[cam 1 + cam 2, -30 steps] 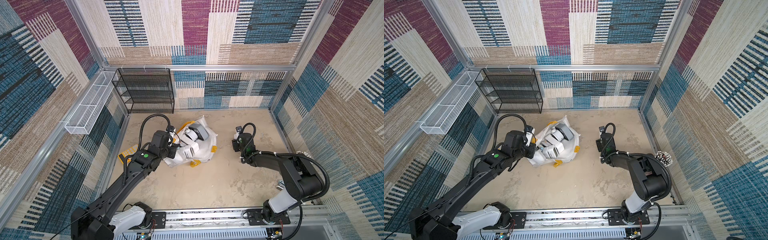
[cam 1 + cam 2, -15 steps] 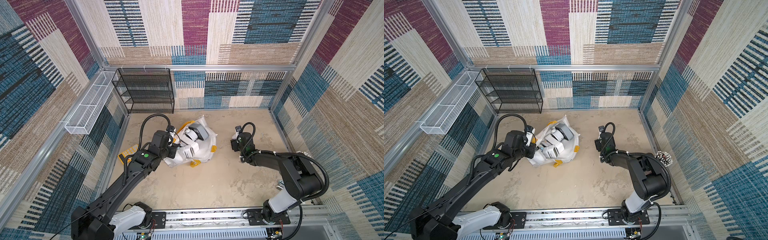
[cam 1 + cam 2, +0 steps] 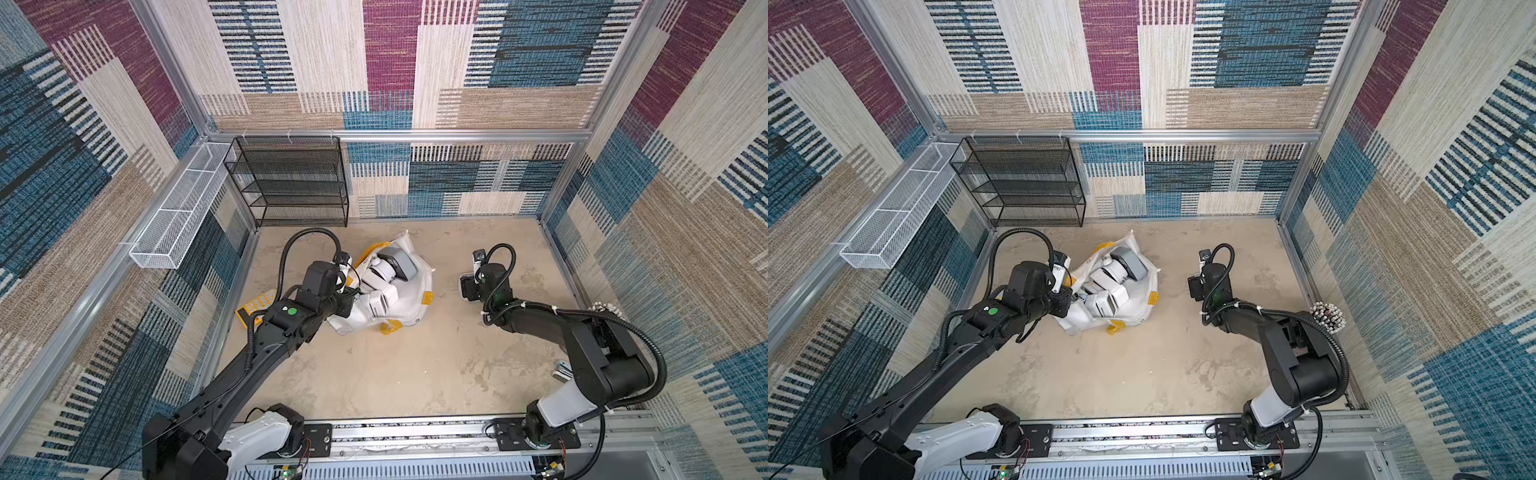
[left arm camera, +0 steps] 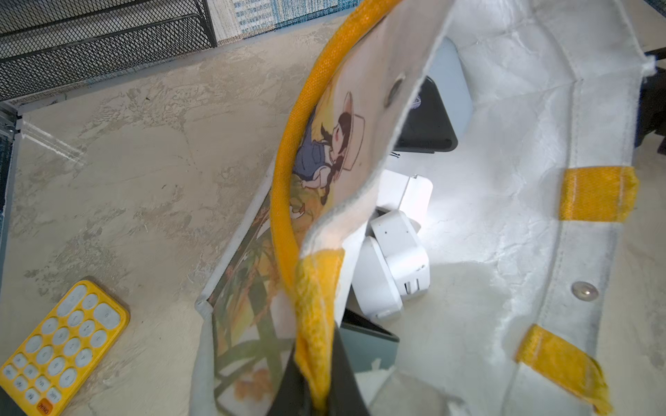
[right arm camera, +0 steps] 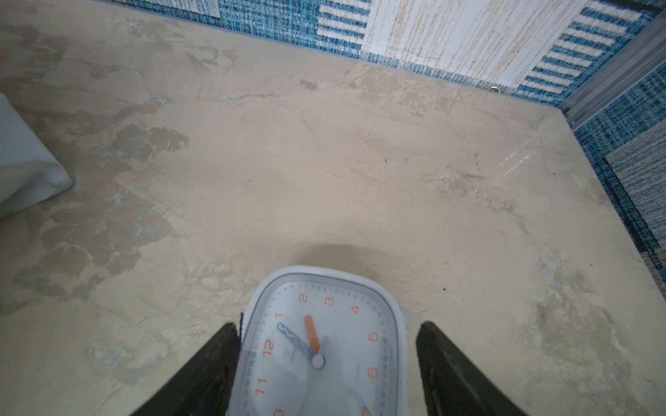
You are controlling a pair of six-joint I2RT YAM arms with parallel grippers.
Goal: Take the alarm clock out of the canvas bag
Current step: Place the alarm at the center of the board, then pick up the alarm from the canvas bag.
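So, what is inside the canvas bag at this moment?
Inside the canvas bag lie white plastic pieces and a dark flat device. The printed flap covers what lies beneath it. The alarm clock is outside, on the table.

You've got patchwork carpet-tile walls (image 3: pixel 390 62) all round, blue, maroon, beige & striped, set in an alu frame (image 3: pixel 399 135). The floor (image 3: pixel 415 365) is mottled beige, stone-look, w/ darker blotches. A black mesh shelf unit (image 3: pixel 291 183) stands at the back wall, left corner; a white wire basket (image 3: pixel 174 212) hangs on the left wall beside it. Light's even, shadows soft.
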